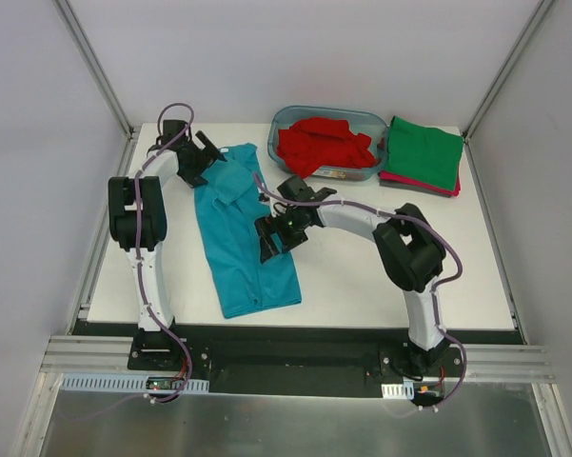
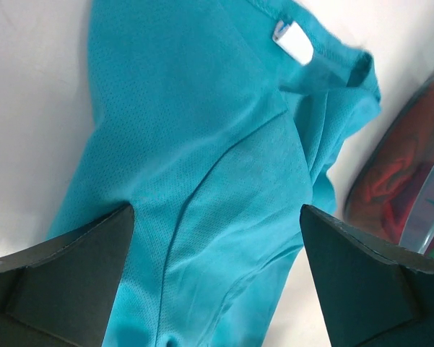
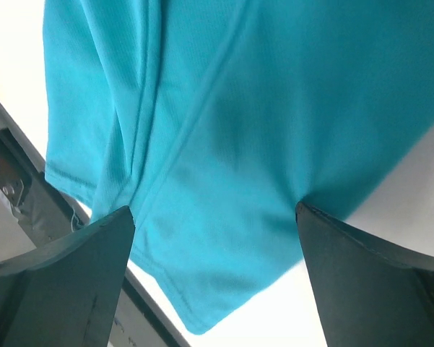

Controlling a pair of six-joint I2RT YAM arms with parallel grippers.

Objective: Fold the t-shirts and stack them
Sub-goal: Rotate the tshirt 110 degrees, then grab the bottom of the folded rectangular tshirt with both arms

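A teal-blue t-shirt (image 1: 238, 228) lies folded lengthwise into a long strip on the white table, collar end far, hem end near. My left gripper (image 1: 207, 152) is open above its collar end; the left wrist view shows the shirt (image 2: 202, 159) and its white label (image 2: 294, 42) between the open fingers. My right gripper (image 1: 271, 238) is open above the shirt's right edge at mid-length; the right wrist view shows the hem end (image 3: 224, 144). A red t-shirt (image 1: 324, 145) lies crumpled in the tub. A folded green t-shirt (image 1: 424, 152) rests on a magenta one (image 1: 409, 182) at the far right.
The clear blue-tinted tub (image 1: 357, 172) stands at the table's far middle; it also shows at the right of the left wrist view (image 2: 419, 217). The table's near edge and black frame (image 3: 14, 188) show in the right wrist view.
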